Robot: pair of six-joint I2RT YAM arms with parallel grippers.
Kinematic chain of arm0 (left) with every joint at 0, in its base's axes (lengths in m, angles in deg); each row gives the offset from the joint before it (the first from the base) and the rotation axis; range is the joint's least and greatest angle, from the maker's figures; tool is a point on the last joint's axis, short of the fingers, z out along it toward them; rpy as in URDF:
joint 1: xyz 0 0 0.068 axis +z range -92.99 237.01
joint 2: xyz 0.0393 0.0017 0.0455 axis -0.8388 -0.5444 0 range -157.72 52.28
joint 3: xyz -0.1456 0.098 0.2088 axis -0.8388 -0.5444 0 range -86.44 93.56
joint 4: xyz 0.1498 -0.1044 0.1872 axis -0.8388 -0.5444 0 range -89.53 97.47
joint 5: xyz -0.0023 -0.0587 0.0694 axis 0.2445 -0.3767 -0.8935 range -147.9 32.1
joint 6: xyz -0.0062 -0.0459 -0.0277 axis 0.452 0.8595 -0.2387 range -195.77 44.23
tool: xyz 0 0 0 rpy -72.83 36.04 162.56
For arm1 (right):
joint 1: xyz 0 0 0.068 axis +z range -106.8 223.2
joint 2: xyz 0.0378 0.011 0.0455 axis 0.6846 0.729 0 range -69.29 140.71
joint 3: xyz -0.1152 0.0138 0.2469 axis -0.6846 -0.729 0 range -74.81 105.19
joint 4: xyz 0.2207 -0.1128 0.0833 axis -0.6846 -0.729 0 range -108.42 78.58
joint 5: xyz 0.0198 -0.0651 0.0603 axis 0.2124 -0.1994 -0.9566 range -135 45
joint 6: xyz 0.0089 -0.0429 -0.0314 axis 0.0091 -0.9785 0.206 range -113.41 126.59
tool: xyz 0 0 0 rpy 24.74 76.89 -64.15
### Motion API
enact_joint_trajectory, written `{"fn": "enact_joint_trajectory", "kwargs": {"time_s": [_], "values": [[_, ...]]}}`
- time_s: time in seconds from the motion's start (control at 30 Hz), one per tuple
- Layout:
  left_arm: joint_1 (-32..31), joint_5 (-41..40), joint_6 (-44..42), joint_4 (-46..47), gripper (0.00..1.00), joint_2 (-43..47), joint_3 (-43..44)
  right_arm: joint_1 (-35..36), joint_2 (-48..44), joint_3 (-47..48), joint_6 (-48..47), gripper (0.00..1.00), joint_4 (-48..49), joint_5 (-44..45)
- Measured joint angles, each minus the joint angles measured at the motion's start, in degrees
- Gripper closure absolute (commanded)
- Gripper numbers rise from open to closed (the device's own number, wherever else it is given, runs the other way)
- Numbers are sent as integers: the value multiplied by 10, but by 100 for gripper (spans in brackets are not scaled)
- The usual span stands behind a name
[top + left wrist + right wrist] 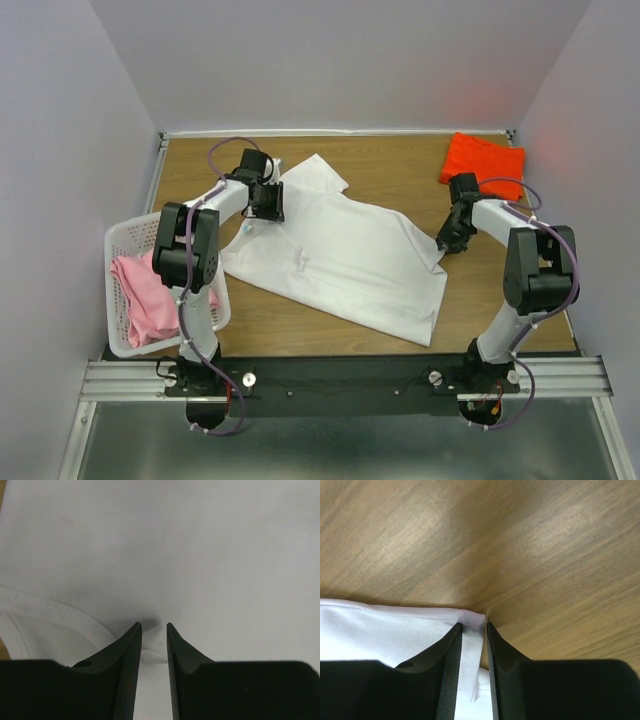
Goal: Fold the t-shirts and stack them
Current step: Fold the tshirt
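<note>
The white t-shirt (340,255) lies spread and rumpled across the middle of the table. My left gripper (266,212) is down on its upper left part, jaws still closing, a narrow gap open over the white cloth (200,555) beside a curved hem; the left gripper (154,625) shows this close up. My right gripper (447,242) is at the shirt's right corner, and the right gripper (474,625) is still closing on the stitched hem corner (380,625). The orange-red t-shirt (482,163) lies folded at the back right. The pink t-shirt (150,295) lies bunched in the basket.
The white lattice basket (120,240) stands at the table's left edge beside the left arm. Bare wooden table (400,165) shows behind the white shirt and along the front. Walls close in the left, back and right sides.
</note>
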Motion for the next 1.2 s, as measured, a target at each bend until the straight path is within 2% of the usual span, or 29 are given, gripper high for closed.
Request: {"fn": "enact_joint_trajectory", "kwargs": {"time_s": [0.3,0.6,0.9,1.2], "values": [[2,-24,-8,20,69,70,-92,-8,21,25,-14,86,2,-2],[1,-32,-6,67,70,91,-146,-21,50,64,-31,95,1,-2],[2,-28,2,108,70,120,-196,-37,83,109,-54,96,-3,1],[-3,10,36,116,70,193,-289,-58,129,176,-79,96,-17,12]]}}
